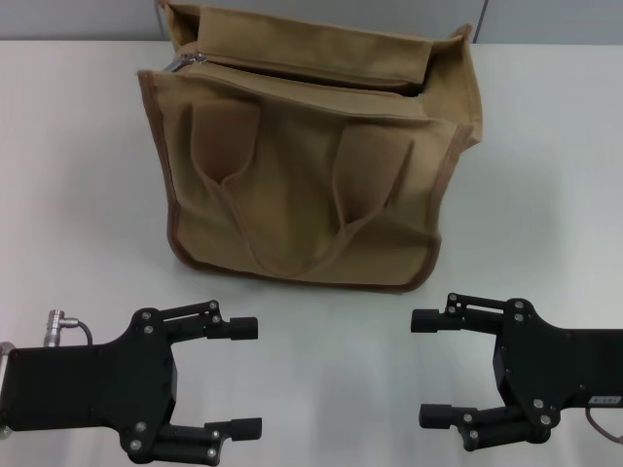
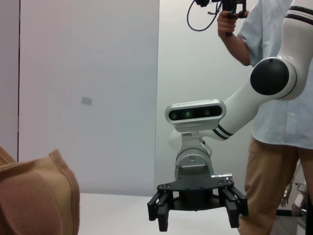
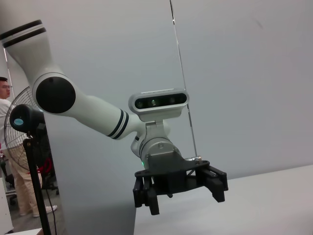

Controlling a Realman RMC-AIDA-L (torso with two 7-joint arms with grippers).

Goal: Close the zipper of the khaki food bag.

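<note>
The khaki food bag stands upright at the far middle of the white table, its front pocket and one looped handle facing me. Its zipper runs along the top and gapes open, with a dark gap towards the right end. The silver slider sits at the left end. My left gripper is open and empty at the near left, well short of the bag. My right gripper is open and empty at the near right. The left wrist view shows a bag corner and the right gripper. The right wrist view shows the left gripper.
The white table spreads out on both sides of the bag and between the bag and the grippers. A person stands beyond the table behind the right arm. A fan on a stand is off to the side behind the left arm.
</note>
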